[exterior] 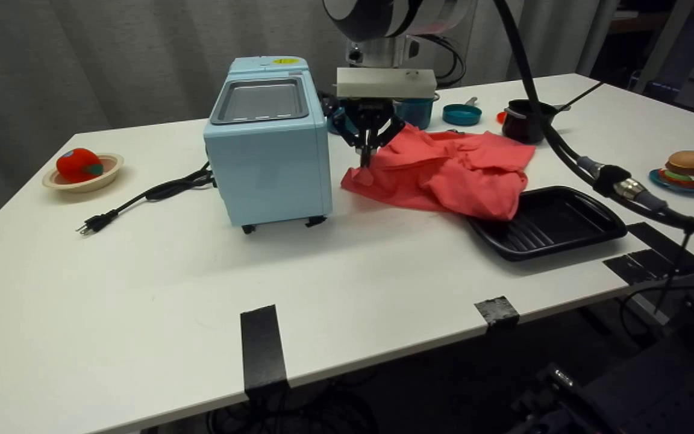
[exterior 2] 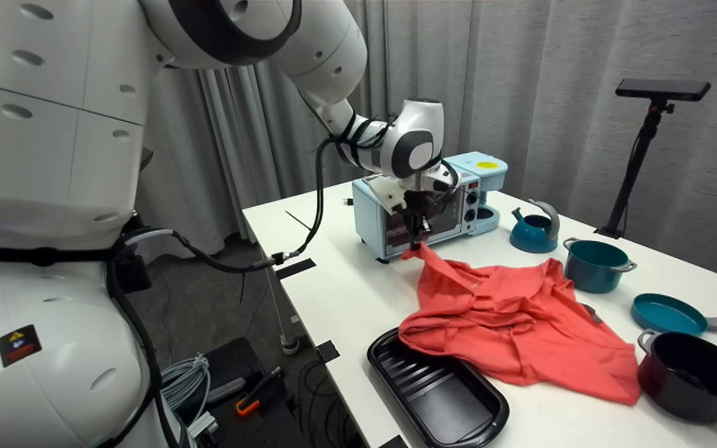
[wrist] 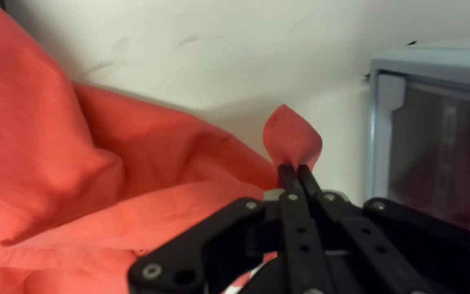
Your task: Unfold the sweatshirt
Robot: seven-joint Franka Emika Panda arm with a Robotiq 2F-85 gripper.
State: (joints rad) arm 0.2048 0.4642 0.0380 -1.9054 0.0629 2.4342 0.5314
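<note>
Sweatshirt (exterior 2: 520, 330): crumpled on the counter (exterior: 160, 289), between the oven (exterior: 275, 169) and the black pot (exterior 2: 694, 373), with one part lapping over the edge of the tray (exterior 2: 452, 398).
Fabric: we expect it light, soft and limp, hard to harm and unlikely to slip from a firm pinch; it should follow a pull but buckle under a push.
Corner: this is where we have hold; whether it is a sleeve end or a hem we cannot tell. It seems a fair spot, since a steady pull here should draw out the nearer folds.
Next hold: we favour the bunched middle, or the loose part over the tray, taking one layer only.
Jaws: together, clamped on that corner, a small tip of cloth poking past them in the wrist view.
Arm (exterior 2: 327, 62): reaching across the counter, bent downward at its end, so our jaws point down just beside the oven without touching it.
</note>
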